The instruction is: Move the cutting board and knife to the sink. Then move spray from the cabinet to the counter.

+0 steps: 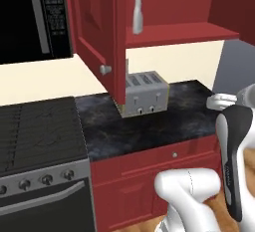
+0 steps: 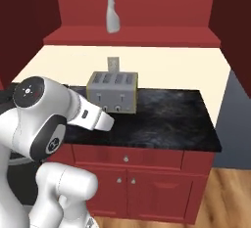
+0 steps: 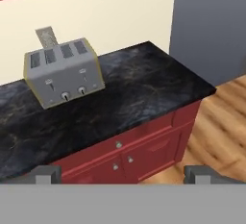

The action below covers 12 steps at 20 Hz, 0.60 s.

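Spray step in hand. My gripper [image 3: 122, 175] is spread wide, empty, low in front of the counter [image 3: 144, 93]. The spray [image 2: 112, 11] stands upright on the open cabinet [image 2: 137, 34] shelf, directly above the toaster [image 2: 112, 92]. Next I probably need to lift and reach above the toaster.

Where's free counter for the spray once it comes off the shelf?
The counter is bare from the toaster to its right end, and along the front edge before the toaster. Crowded spot: the back left, where the toaster sits under the cabinet shelf. The spray stands alone on the shelf.
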### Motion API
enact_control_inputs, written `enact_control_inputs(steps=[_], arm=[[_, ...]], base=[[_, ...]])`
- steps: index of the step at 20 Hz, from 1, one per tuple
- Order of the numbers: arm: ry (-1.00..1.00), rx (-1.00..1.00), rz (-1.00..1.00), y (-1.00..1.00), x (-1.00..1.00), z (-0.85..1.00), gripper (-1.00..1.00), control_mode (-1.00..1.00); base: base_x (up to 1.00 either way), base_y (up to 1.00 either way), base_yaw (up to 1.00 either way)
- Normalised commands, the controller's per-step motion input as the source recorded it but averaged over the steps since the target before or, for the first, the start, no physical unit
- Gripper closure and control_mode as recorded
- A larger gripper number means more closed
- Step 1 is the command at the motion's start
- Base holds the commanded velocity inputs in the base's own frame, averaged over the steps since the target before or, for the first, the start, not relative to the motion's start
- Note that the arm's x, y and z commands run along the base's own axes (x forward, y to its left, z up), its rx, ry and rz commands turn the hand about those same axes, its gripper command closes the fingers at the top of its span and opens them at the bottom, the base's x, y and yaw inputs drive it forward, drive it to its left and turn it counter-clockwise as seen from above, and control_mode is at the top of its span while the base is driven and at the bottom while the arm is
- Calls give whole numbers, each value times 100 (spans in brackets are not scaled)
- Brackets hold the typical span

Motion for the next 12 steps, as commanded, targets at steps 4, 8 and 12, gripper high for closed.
enact_control_inputs(steps=[4, 8, 12], arm=[[0, 0, 0, 0, 0, 0, -100, 100], [0, 0, 0, 0, 0, 0, -100, 100], [0, 0, 0, 0, 0, 0, -100, 100]], base=[[80, -15, 16], [88, -1, 18], [91, -1, 20]])
